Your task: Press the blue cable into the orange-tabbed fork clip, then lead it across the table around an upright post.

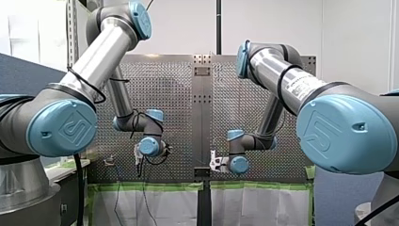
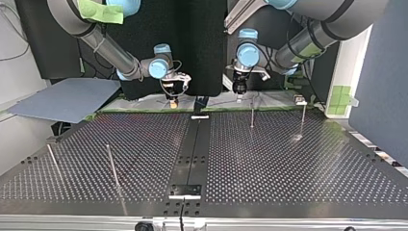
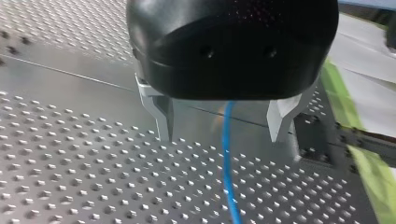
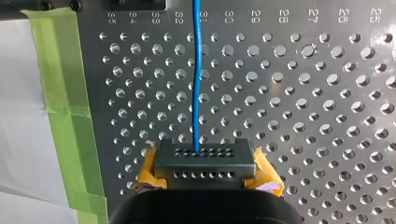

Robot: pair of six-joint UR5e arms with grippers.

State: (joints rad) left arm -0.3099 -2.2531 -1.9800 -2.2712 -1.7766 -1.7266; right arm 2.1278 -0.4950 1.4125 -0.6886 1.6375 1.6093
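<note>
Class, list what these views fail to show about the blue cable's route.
Left wrist view: thin blue cable runs behind my left black gripper; other end cut by edge.
Right wrist view: far end cut by edge.
Front, top views: cable too thin to trace.

My left gripper (image 3: 220, 137) has a smooth black housing with a soft sheen, and its fingers (image 3: 161, 116) are bare pale metal. The blue cable (image 3: 228, 163) wears a slick, glossy plastic jacket. The perforated table (image 4: 303, 116) is dull grey metal, faintly shiny round the holes. My right gripper (image 4: 205, 158) shows a matt black block and crinkled yellow pads (image 4: 147, 170). The green tape (image 4: 65, 84) looks papery and matt.
</note>
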